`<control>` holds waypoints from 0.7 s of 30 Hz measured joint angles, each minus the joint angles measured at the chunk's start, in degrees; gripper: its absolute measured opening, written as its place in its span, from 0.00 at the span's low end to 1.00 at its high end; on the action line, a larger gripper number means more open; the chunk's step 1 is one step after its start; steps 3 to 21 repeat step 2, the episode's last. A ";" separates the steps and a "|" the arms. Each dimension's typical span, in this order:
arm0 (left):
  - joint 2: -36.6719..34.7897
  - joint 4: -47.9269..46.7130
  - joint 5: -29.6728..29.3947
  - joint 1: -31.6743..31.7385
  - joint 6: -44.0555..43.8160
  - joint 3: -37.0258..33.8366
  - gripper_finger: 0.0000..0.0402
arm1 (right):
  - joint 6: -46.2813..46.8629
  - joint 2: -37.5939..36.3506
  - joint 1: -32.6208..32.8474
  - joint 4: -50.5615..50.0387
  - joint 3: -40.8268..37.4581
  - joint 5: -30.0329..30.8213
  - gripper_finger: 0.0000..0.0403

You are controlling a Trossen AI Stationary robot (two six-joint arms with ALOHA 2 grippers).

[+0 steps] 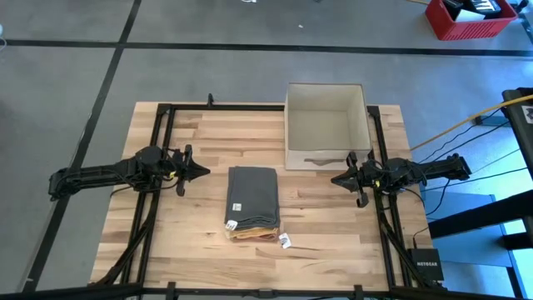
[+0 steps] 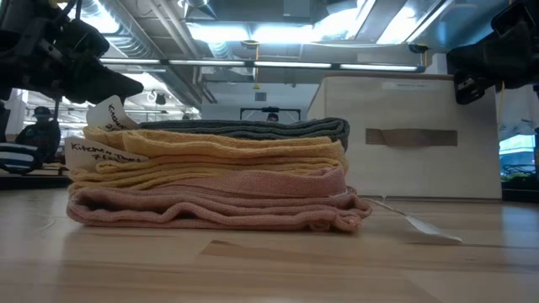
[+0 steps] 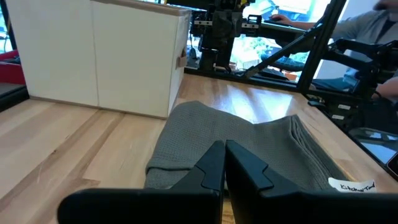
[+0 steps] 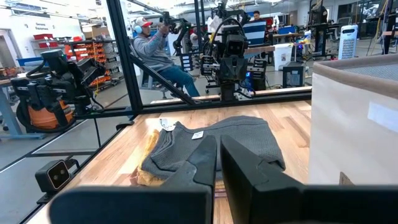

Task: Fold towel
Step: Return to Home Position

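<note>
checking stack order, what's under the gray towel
A yellow towel lies under the gray towel, then a light orange towel on the table. Only their edges show; the rest is covered.

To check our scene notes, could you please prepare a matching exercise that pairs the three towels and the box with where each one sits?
Things:
1. gray towel
2. yellow towel
3. light orange towel
4. white box

Places:
A. under the other two towels
B. standing apart from the towels
C. on top of the other two towels
D. between the other two towels

Pairs: 1-C; 2-D; 3-A; 4-B
</note>
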 joint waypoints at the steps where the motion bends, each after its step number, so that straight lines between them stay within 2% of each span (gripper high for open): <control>1: 0.00 0.00 0.00 0.00 0.00 0.00 0.01 | 0.00 0.00 -0.01 0.00 0.00 0.00 0.06; 21: 0.00 0.00 0.00 0.00 -0.01 0.00 0.01 | 0.00 0.00 0.00 0.00 0.00 0.00 0.06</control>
